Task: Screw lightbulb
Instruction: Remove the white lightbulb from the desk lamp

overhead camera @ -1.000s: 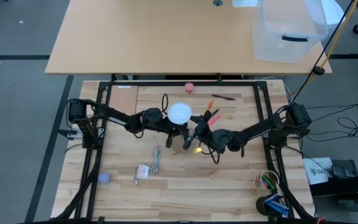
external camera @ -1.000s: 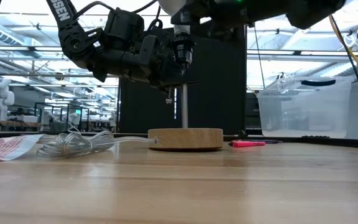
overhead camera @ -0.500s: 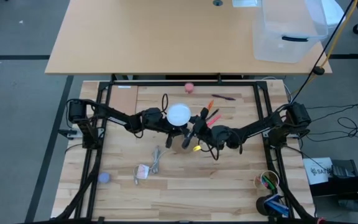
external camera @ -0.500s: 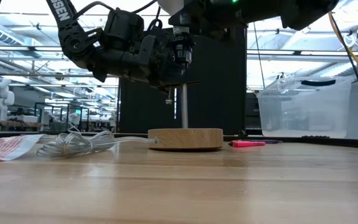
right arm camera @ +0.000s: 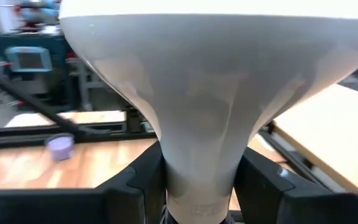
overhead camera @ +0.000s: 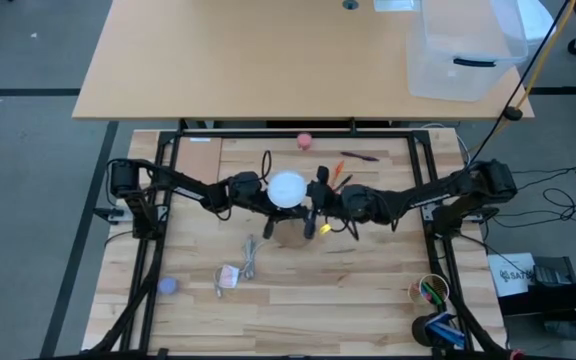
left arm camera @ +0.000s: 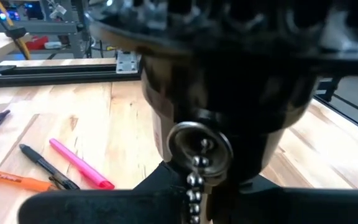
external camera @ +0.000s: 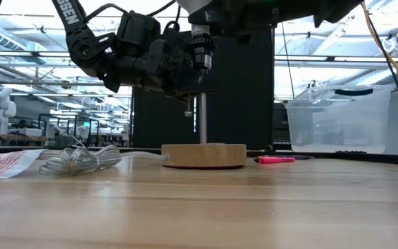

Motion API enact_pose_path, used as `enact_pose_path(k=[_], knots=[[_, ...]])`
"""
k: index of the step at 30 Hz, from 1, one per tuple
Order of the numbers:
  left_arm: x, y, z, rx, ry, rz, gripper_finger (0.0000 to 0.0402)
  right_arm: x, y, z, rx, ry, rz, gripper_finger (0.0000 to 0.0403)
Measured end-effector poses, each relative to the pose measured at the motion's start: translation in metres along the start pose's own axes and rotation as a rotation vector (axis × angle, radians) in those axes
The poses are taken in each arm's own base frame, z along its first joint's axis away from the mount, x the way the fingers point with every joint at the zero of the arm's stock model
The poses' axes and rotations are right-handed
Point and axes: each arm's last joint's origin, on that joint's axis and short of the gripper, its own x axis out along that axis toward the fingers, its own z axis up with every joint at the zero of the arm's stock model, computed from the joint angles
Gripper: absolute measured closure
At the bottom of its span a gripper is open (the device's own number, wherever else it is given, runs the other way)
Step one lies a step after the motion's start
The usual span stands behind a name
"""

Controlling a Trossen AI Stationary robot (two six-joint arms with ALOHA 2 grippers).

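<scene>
- Lightbulb stands upright at the middle of the counter, its white globe facing up in the high view and its silvery screw base seated in a black socket atop a thin post.
- Post rises from a round wooden disc that rests flat on the counter planks.
- Right gripper reaches in from the right side and meets the bulb; the right wrist view shows its dark fingers pressed against both sides of the bulb's narrow neck, partly closed around it.
- Left gripper comes in from the left at the same spot; its fingers are nearly closed, clamped about the black socket, which fills the left wrist view with a small bead chain hanging below a metal ring.
- Clear cord lies coiled on the counter beside the disc, running to its edge, with a red-and-white packet at its far end.
- Pink marker, a black pen and an orange pen lie together on the wood behind the lamp.
- Small pink ball sits near the far edge of the counter, well apart from the bulb.
- Pale purple tub rests toward the front left corner.
- Cup of pens stands at the front right.
</scene>
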Motion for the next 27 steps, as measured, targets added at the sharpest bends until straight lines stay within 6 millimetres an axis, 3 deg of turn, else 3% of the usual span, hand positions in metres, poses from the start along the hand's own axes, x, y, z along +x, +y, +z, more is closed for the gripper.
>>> enact_pose_path(k=[11, 17, 27], knots=[[0.0, -0.004, -0.001, 0.028, 0.004, -0.106, 0.0372, 0.007, -0.033, -0.001, -0.047, 0.003, 0.407, 0.0253], [0.0, -0.004, -0.002, 0.023, 0.011, -0.108, 0.0372, 0.007, -0.036, -0.002, -0.054, 0.002, 0.432, 0.0237], [0.0, -0.004, -0.001, 0.026, 0.01, -0.107, 0.0372, -0.006, -0.022, 0.008, -0.092, 0.016, 0.43, 0.0147]])
